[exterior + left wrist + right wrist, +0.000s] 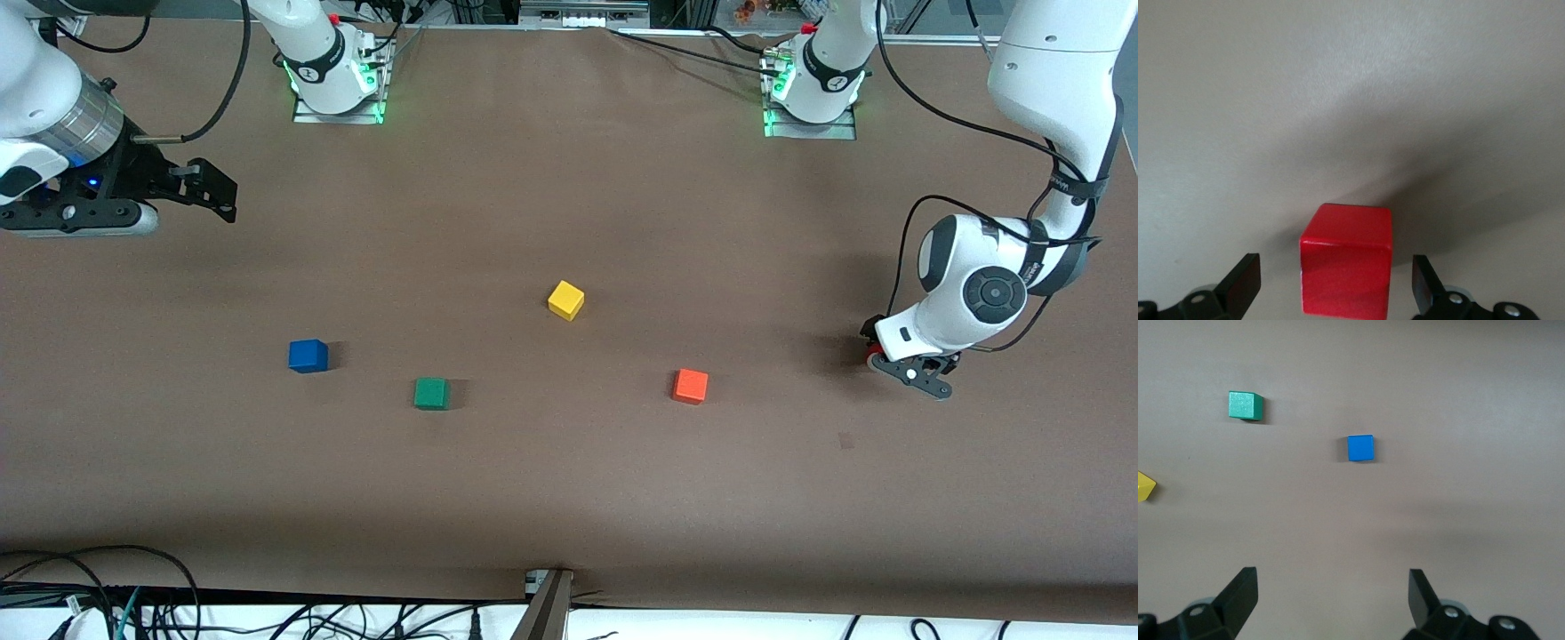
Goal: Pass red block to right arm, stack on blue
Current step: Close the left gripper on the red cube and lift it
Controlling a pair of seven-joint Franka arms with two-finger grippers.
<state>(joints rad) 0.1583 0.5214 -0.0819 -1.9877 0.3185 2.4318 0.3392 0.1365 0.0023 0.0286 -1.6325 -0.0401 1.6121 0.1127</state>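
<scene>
The red block (1346, 267) stands on the table between the open fingers of my left gripper (1335, 268), with a gap on each side. In the front view my left gripper (894, 360) is low at the left arm's end of the table and covers the block except for a red sliver (869, 359). The blue cube (308, 356) sits toward the right arm's end; it also shows in the right wrist view (1360, 448). My right gripper (218, 191) hangs open and empty (1331, 581) in the air over the table at the right arm's end.
A green cube (431, 393) lies beside the blue one, nearer the front camera. A yellow cube (565, 300) sits mid-table. An orange cube (690, 386) lies between the green cube and my left gripper. Cables run along the table's front edge.
</scene>
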